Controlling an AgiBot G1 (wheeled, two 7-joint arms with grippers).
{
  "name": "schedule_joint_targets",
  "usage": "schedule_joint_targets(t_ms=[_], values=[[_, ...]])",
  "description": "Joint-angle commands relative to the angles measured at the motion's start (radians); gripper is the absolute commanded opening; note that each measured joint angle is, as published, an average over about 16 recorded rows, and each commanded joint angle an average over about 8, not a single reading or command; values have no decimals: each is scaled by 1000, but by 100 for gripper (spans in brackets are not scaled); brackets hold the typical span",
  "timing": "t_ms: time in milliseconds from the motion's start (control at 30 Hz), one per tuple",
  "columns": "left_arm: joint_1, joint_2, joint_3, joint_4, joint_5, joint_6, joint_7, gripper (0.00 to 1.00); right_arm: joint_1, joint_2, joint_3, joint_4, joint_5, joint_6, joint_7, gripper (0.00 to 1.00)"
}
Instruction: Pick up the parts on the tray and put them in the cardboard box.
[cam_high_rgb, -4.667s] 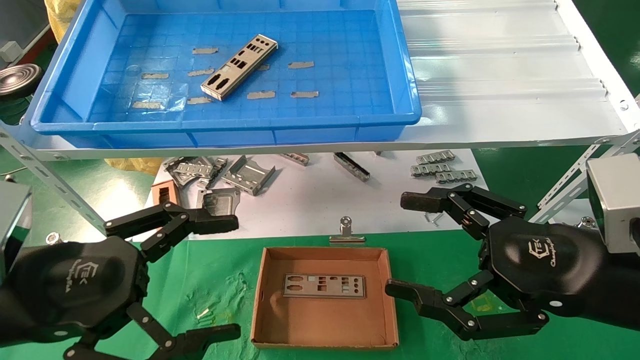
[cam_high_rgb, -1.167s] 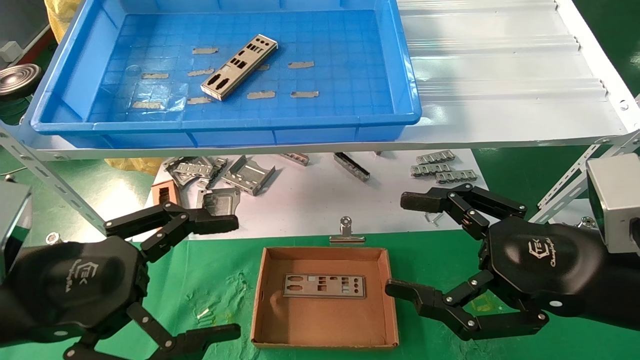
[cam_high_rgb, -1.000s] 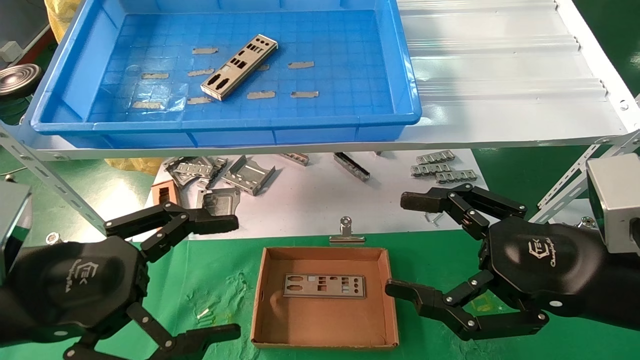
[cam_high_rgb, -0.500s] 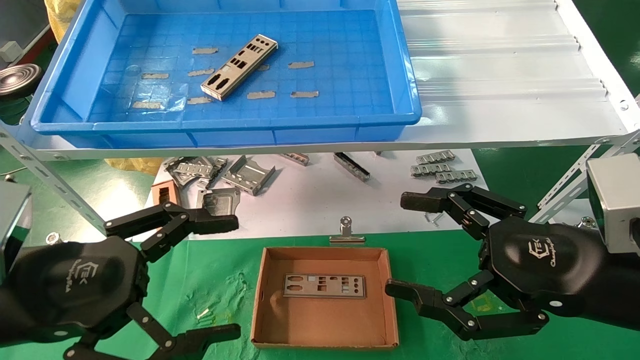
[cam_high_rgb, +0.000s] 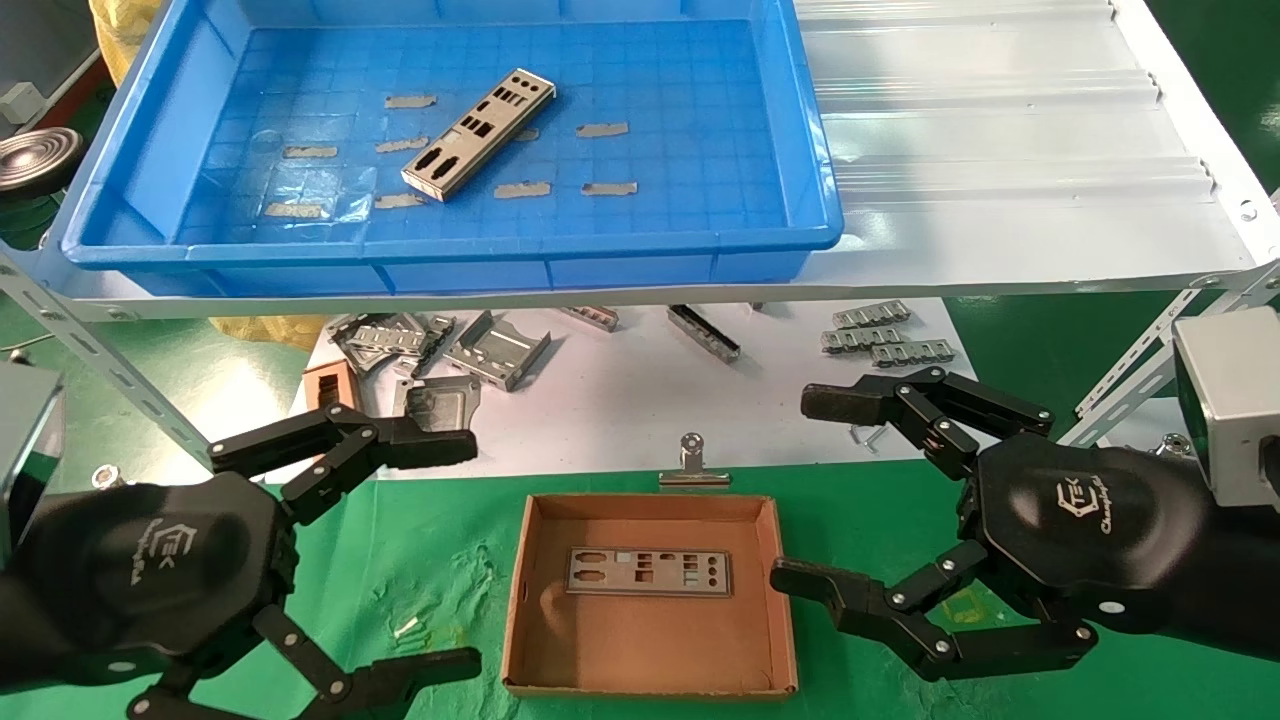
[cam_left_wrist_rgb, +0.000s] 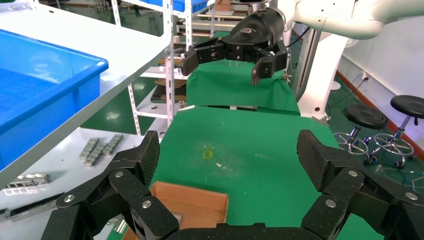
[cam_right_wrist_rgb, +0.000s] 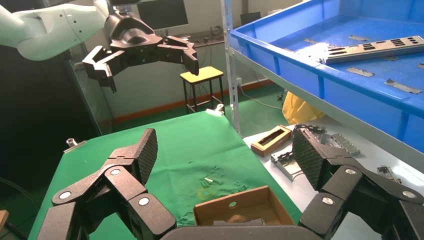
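Observation:
One silver part (cam_high_rgb: 478, 133) lies diagonally on the floor of the blue tray (cam_high_rgb: 450, 262) on the raised shelf; the right wrist view shows the same part (cam_right_wrist_rgb: 372, 48). A second part (cam_high_rgb: 648, 572) lies flat in the cardboard box (cam_high_rgb: 516, 610) on the green mat. My left gripper (cam_high_rgb: 465, 555) hovers open just left of the box with nothing in it. To the box's right, my right gripper (cam_high_rgb: 800, 490) is also open and holds nothing. The left wrist view catches a corner of the box (cam_left_wrist_rgb: 190, 202) between its open jaws.
Grey folded brackets (cam_high_rgb: 490, 350) and a reddish-brown frame piece (cam_high_rgb: 328, 385) lie on the white sheet under the shelf. A binder clip (cam_high_rgb: 692, 462) sits just behind the box. Slanted shelf struts (cam_high_rgb: 100, 370) flank both sides. White corrugated sheet (cam_high_rgb: 1000, 150) covers the shelf right of the tray.

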Motion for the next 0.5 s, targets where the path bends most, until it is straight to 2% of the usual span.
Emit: schedule_joint_targets(t_ms=[33,500], values=[[0,0,0,0,0,0,0,100,0,0,0,0,0,0,0,100],[0,0,0,0,0,0,0,100,0,0,0,0,0,0,0,100]])
